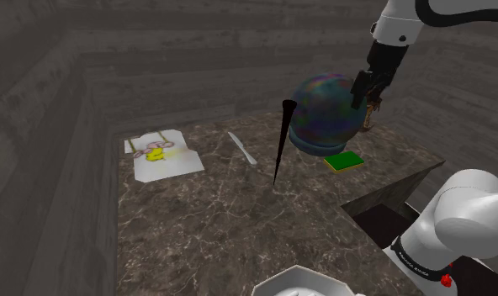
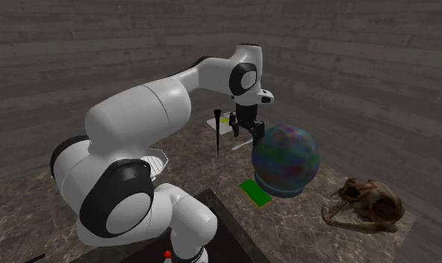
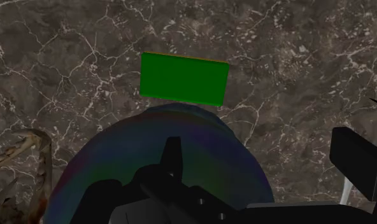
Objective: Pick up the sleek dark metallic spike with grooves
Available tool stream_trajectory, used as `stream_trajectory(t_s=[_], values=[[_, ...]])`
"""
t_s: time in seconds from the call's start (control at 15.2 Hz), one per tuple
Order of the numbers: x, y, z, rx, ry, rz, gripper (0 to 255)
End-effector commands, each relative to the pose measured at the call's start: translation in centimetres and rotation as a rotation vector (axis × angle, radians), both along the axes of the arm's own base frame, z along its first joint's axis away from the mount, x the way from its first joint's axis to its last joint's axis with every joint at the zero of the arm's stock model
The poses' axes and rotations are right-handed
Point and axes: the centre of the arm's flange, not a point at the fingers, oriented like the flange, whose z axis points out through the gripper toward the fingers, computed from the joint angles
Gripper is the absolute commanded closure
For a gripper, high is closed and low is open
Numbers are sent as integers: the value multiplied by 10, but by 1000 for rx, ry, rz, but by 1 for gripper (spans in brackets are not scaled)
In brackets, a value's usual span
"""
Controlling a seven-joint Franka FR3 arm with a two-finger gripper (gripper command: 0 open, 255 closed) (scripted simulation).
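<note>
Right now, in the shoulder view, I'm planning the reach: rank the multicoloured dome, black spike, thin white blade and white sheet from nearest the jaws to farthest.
1. Multicoloured dome, at the right.
2. Black spike, upright, left of the dome.
3. Thin white blade, flat, further left.
4. White sheet, far left.

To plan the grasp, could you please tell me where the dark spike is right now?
In the shoulder view the dark spike stands on end on the marble top, just left of the iridescent dome.
</note>
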Motion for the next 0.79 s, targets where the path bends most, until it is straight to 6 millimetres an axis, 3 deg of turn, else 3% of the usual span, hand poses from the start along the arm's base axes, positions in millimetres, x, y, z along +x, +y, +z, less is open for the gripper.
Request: stream_trajectory(t_s=[0.0, 0.73], values=[[0, 0, 0, 0, 0, 0, 0], [68, 122, 34, 20, 10, 61, 0]])
